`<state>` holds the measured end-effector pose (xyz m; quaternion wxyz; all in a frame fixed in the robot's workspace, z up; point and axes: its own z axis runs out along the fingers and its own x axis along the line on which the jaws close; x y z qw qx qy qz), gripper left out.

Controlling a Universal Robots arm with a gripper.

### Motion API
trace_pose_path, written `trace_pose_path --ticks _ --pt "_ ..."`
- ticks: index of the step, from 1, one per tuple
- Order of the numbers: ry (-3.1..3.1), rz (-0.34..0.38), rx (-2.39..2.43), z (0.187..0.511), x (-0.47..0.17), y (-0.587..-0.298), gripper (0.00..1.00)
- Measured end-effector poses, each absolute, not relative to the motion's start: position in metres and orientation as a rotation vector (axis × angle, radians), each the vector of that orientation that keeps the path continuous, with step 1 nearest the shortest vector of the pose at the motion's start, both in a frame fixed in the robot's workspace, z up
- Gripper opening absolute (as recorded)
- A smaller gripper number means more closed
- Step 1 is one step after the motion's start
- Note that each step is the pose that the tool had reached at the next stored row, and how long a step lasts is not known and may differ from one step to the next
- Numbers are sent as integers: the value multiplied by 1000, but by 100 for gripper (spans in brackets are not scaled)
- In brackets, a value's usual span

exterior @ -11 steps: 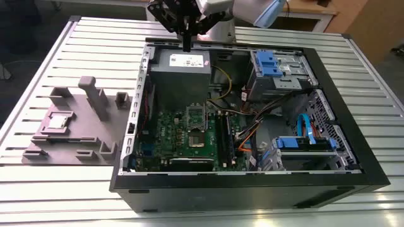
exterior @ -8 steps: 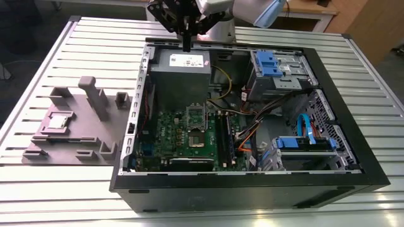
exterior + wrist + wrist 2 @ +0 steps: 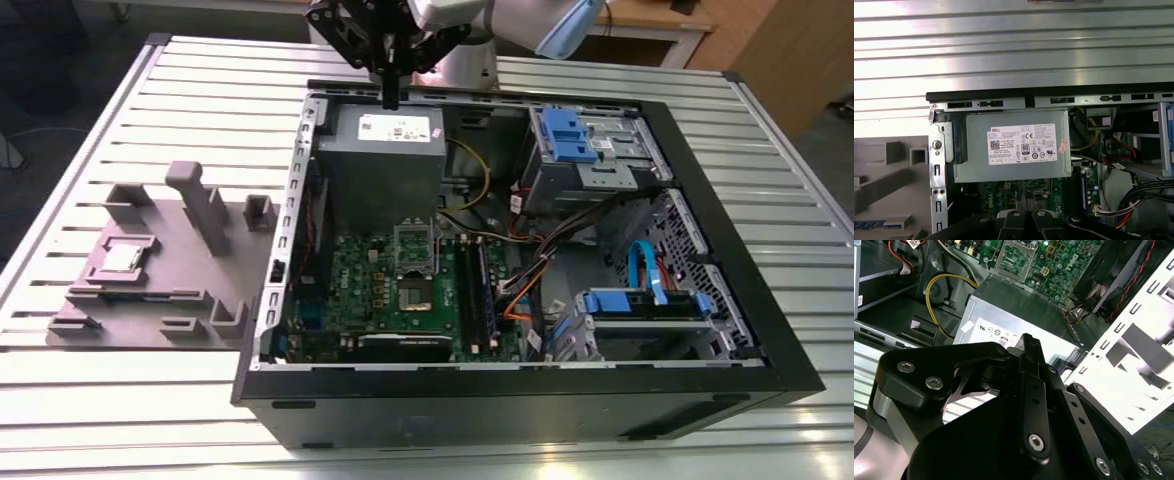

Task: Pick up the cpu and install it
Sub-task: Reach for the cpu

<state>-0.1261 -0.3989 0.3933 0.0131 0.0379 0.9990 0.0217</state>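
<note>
a grey moulded fixture [image 3: 147, 300] sits on the slatted metal worktop [image 3: 107, 400], on the exterior view's left of the open computer case [image 3: 507, 405] and just beside it. the cpu [image 3: 123, 257] lies flat in a shallow pocket of that fixture, well apart from the case, with its silvery top facing up. it is square, so it has no long axis, and its edges line up with the pocket's walls.

inside the case, the grey power supply [image 3: 380, 150] with its white label fills the far corner. the green motherboard [image 3: 374, 290] lies nearer the camera, with its open socket frame [image 3: 416, 245] at its middle.

the tool [image 3: 390, 98] hangs above the case's far edge, over the power supply and pointing down. in both wrist views its black fingers [image 3: 1023, 200] are pressed together with nothing between them [image 3: 1029, 340].

blue drive brackets [image 3: 566, 130] stand towards the exterior view's right side of the case. beyond the case's far corner on that side stands pale wooden furniture [image 3: 787, 50], and the floor around the worktop is dark.
</note>
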Motion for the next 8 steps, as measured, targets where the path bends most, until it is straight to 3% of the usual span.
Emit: trace_pose_path --ticks 8 --pt "3112 68 118 393 -128 -399 10"
